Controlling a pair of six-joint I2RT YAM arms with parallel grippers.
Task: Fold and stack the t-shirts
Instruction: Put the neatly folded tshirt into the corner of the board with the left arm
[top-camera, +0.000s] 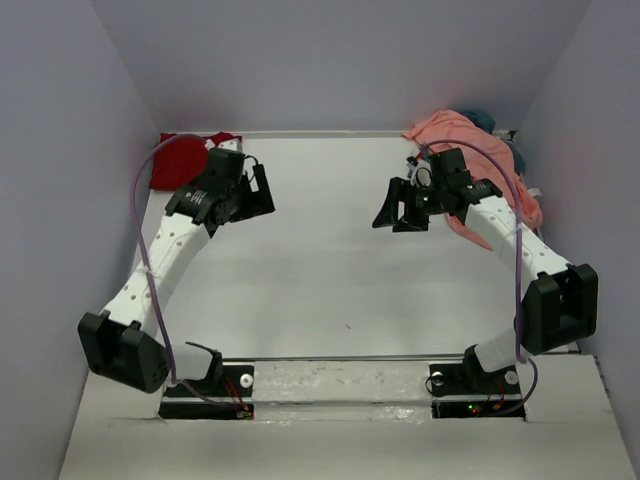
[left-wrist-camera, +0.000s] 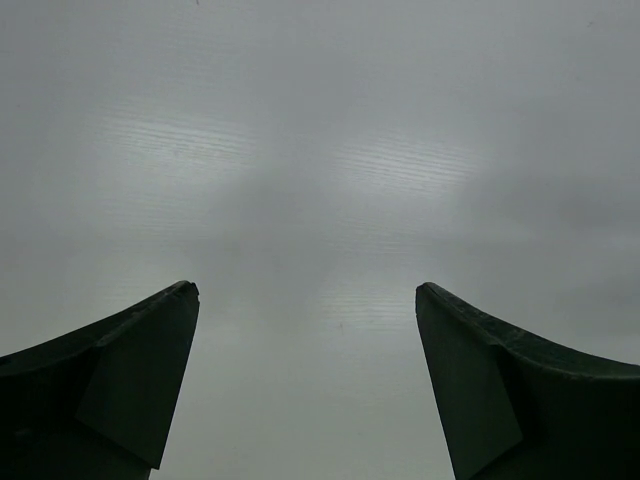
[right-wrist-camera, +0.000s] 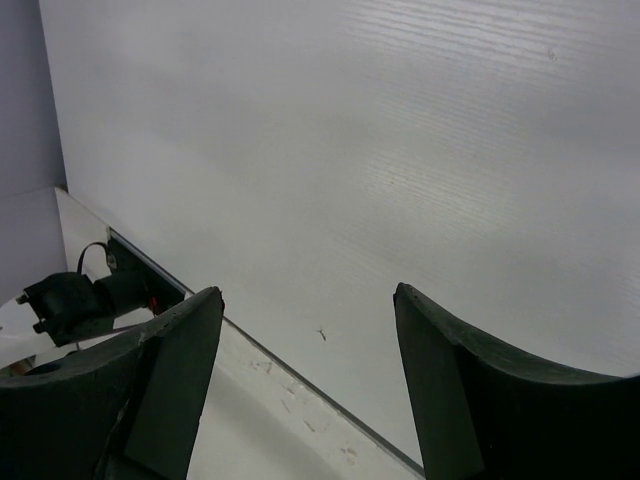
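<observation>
From where I stand, take the middle of the table (top-camera: 330, 280) as the hub of a clock, with the arm bases at six. No shirt lies on the near half of the white top.

The left arm (top-camera: 160, 265) has its elbow low at about eight o'clock. Its forearm slants up and inward toward ten. The left gripper (top-camera: 262, 190) hangs over the board with its fingers spread wide and nothing between them. Its own wrist camera shows only bare surface beyond the tips.

The right arm (top-camera: 520, 250) roughly mirrors it, with the elbow at about four and the forearm running up toward two. Its wrist is turned inward, so the right gripper (top-camera: 395, 215) points across toward the middle. Its fingers are also apart and holding nothing.

Farther back, at eleven o'clock, the dark red t-shirt (top-camera: 180, 160) sits as a small, compact heap in the far-left corner. It is near the left gripper but not touching it, and I cannot tell whether it is properly folded.

At one o'clock the salmon pink t-shirt (top-camera: 460, 135) lies rumpled in the far-right corner and trails down the right edge behind the wrist. The slate blue-grey t-shirt (top-camera: 487, 118) peeks out from behind it.

I'd judge that at most one shirt has been dealt with. Two are plainly unfolded and nothing is stacked, so most of the job remains.
</observation>
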